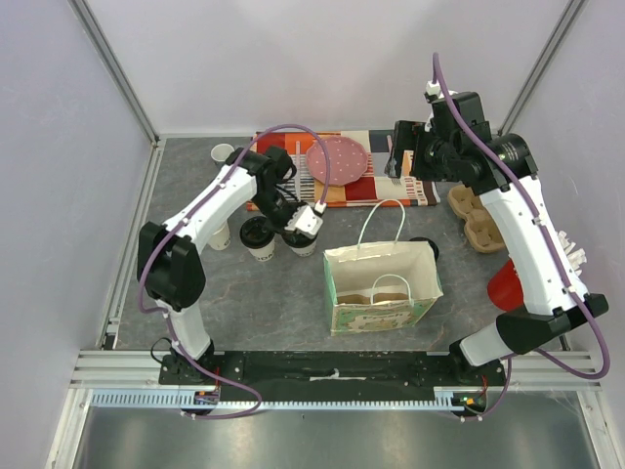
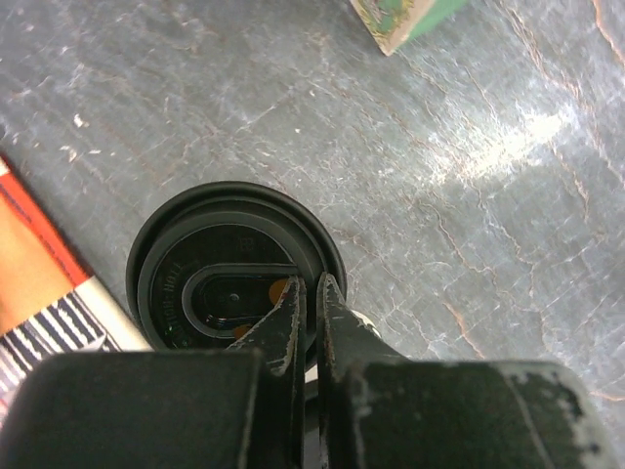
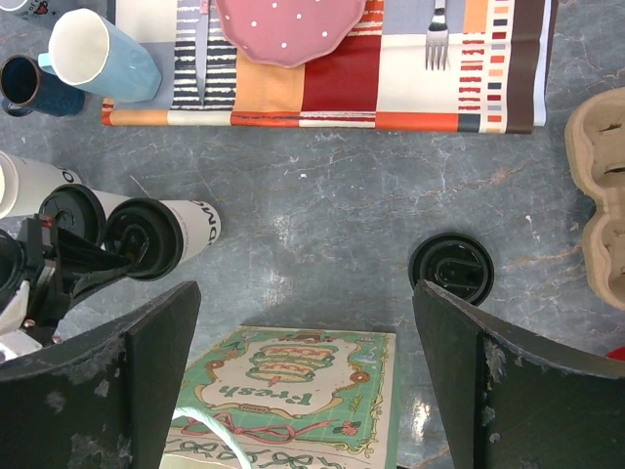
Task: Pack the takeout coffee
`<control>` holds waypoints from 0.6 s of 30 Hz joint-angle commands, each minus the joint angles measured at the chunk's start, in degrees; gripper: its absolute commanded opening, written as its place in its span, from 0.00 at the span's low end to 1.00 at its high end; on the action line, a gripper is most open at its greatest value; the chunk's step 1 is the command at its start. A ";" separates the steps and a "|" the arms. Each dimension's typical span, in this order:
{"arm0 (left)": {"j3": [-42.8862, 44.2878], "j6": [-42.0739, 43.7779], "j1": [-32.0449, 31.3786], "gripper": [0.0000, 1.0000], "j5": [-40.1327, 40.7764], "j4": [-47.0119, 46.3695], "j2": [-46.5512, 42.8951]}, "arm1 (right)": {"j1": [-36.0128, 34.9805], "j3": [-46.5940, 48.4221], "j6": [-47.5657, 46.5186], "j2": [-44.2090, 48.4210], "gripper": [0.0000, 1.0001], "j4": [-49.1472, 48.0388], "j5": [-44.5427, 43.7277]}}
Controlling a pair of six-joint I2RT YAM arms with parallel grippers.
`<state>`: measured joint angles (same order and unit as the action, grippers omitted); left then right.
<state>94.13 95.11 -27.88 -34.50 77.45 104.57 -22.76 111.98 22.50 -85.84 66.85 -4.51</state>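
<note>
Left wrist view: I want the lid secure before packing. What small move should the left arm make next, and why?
Probably press straight down a little. The left jaws are shut, tips on the lid near its rim, gripping nothing. The lid sits on the cup, but whether it is snapped on does not show; seat it before bagging.
</note>
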 commanded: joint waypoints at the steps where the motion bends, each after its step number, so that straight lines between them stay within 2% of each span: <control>1: 4.75 -14.49 -0.25 0.02 -1.01 4.81 -1.74 | 0.18 1.04 0.09 1.82 0.98 -1.11 0.29; 5: 5.71 -23.46 -0.25 0.02 -1.01 4.99 -5.25 | 0.18 1.22 0.17 1.91 0.98 -1.46 0.47; 9: 10.71 -38.22 -0.25 0.02 0.57 5.95 -7.19 | 0.18 1.22 0.52 2.17 0.98 -1.81 0.91; 18: 34.08 -67.06 -0.86 0.02 1.72 9.98 -9.04 | 0.18 -0.19 3.77 4.89 0.98 -2.95 1.09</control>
<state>118.93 46.28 -27.99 -32.93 77.71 99.11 -22.74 111.98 24.18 -84.05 66.39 -3.81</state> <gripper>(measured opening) 0.045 0.982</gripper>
